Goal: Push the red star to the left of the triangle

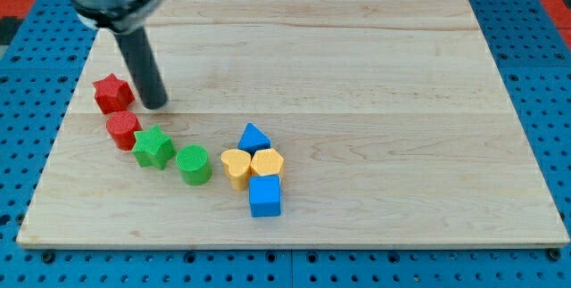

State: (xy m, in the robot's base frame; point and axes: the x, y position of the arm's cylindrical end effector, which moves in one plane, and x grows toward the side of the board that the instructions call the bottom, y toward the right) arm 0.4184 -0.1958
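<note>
Wooden desk, pale grain, over blue pegboard. Red star: left edge, my tip just beside its right. No claw fitted, only a rod. Blue triangle: well right, touching yellow heart. Risk: pushing from here drives the star off-desk. Blocks look finely ribbed.

The counter is pale wood with fine lengthwise grain and a few faint seams; around it lies a blue pegboard dotted with dark holes, turning red at the view's top corners. The red star and a red cylinder share one shade. The star and cylinder beside them are green. The triangle and cube are blue. The heart and hexagon are yellow. The rod is dark grey.
</note>
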